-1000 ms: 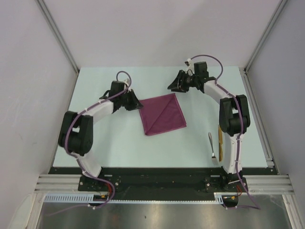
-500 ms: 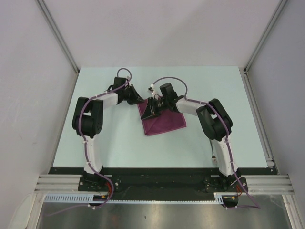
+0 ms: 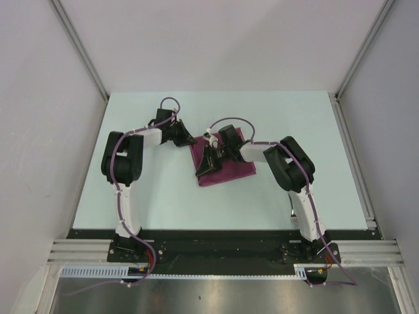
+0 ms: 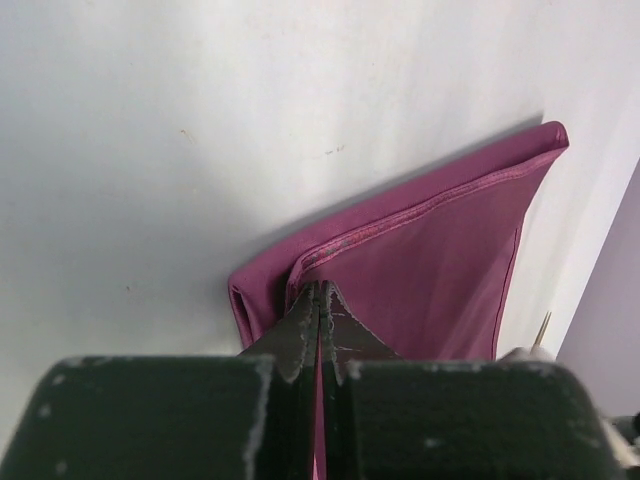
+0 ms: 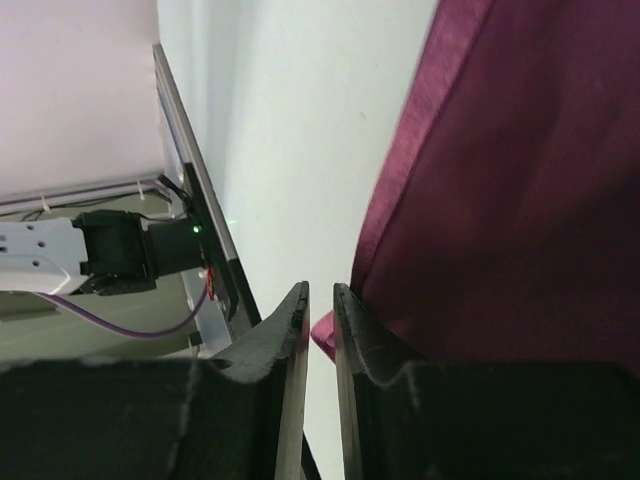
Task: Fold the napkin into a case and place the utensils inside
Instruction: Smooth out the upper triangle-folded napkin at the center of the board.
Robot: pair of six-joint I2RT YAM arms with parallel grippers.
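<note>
The plum-magenta napkin (image 3: 230,163) lies folded into a smaller square at the table's middle. It also shows in the left wrist view (image 4: 430,265) and the right wrist view (image 5: 520,180). My left gripper (image 3: 188,139) is shut on the napkin's far-left corner (image 4: 320,290), with cloth pinched between the jaws. My right gripper (image 3: 205,167) sits at the napkin's near-left corner (image 5: 320,295). Its jaws stand a narrow gap apart, with the corner tip between them. Only a sliver of the silver fork (image 3: 292,214) shows beside my right arm. The golden piece's tip shows at the right of the left wrist view.
The pale table (image 3: 157,196) is bounded by grey walls with metal rails on the left (image 3: 82,55) and right (image 3: 357,150). Both arms reach in over the table's middle, and the black base bar (image 3: 209,239) runs along the near edge.
My right arm has swung from the back right down to the napkin's left edge and lowered there. My left gripper has stayed at the napkin's far-left corner while its elbow shifted.
</note>
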